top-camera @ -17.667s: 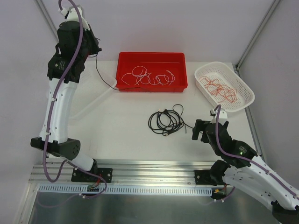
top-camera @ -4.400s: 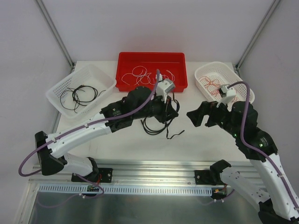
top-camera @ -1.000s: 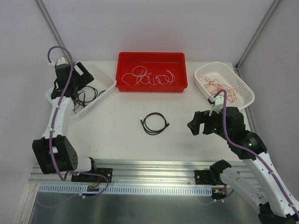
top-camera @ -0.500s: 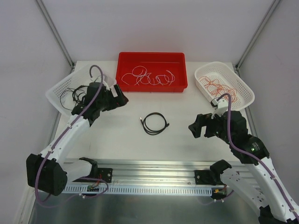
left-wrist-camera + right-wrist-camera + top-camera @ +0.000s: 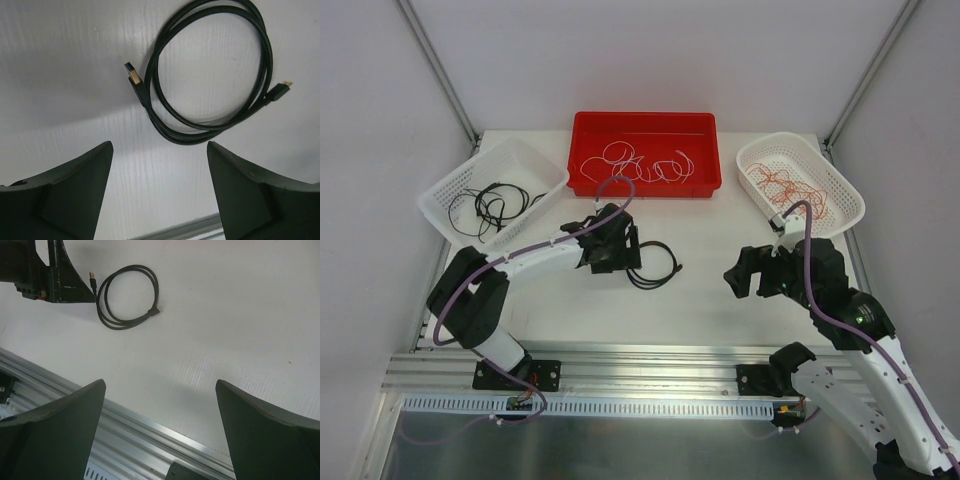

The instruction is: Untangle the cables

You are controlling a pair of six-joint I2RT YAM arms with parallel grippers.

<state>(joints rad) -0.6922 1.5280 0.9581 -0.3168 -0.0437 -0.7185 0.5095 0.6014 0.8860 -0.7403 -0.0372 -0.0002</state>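
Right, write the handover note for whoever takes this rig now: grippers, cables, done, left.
Left gripper: open, empty, low over the table, just beside the black cable.
Right gripper: open, empty, above bare table to the cable's right.
Cables: black cables in the left basket, white cables in the red tray, red cables in the right basket.
Done: all but one cable is binned by colour.
Left: one coiled black cable lies loose on the table; it probably belongs in the left basket.
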